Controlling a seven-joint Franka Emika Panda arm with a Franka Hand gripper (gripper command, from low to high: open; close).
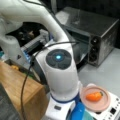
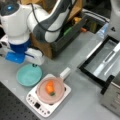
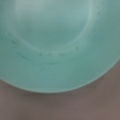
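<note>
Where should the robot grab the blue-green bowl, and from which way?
Probably by its rim, coming straight down from above. The teal bowl sits upright and open on the table, wide and shallow, so only the thin raised edge, seen close in the wrist view, fits between fingers. The edge toward the end effector looks best; the pink pan crowds the opposite side.

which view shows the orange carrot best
A front view: the carrot lies whole in the pink pan, seen from above. The carrot shows in both front views. The wrist view shows only the teal bowl.
</note>
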